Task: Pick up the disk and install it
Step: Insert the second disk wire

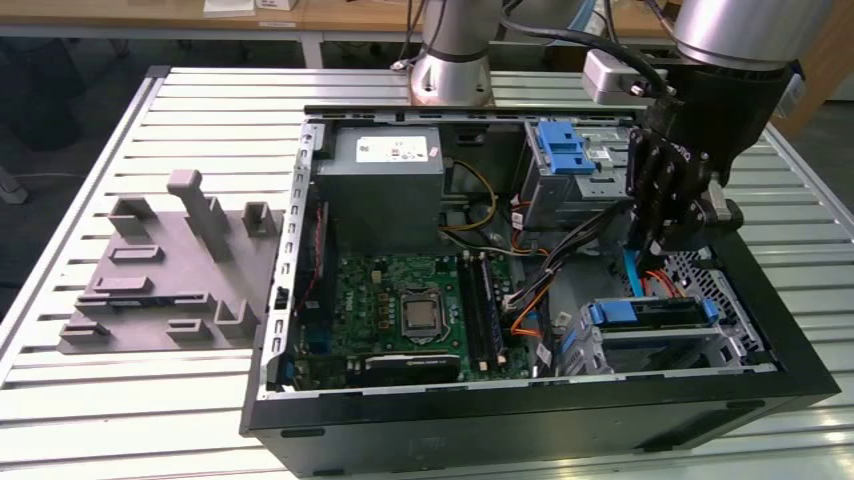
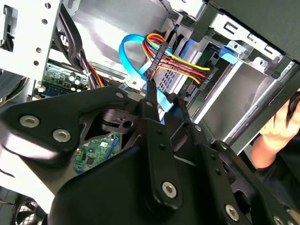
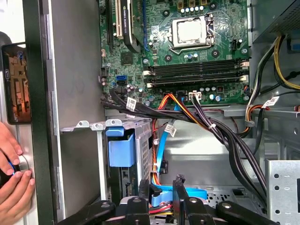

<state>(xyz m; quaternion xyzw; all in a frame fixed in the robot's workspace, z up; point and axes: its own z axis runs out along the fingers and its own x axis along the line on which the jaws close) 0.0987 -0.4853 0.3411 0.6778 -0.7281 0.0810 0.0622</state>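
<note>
The disk (image 1: pixel 657 322) sits inside the lower metal drive bay (image 1: pixel 694 345) at the case's corner on the exterior view's right, under the bay's blue latch (image 1: pixel 647 308). Its blue-framed end (image 2: pixel 194 56) shows in the second wrist view, where red, yellow and orange power wires (image 2: pixel 183 63) reach it. My black gripper (image 1: pixel 674 245) hangs point-down inside the case just behind that bay. Its fingers (image 3: pixel 179 187) stand a narrow gap apart, so the gripper (image 3: pixel 161 185) is open and holds nothing. A blue data cable (image 3: pixel 159 159) runs down through that gap, close to the gripper (image 2: pixel 164 96).
The open black tower case (image 1: pixel 534 420) lies on a slatted table. It holds the motherboard (image 1: pixel 400 300), a grey power supply (image 1: pixel 387 190), an upper bay with a blue latch (image 1: pixel 567 150) and thick cable bundles (image 3: pixel 211 126). A grey fixture (image 1: pixel 167 270) stands beside it. A person's hands (image 3: pixel 11 183) rest outside the case wall.
</note>
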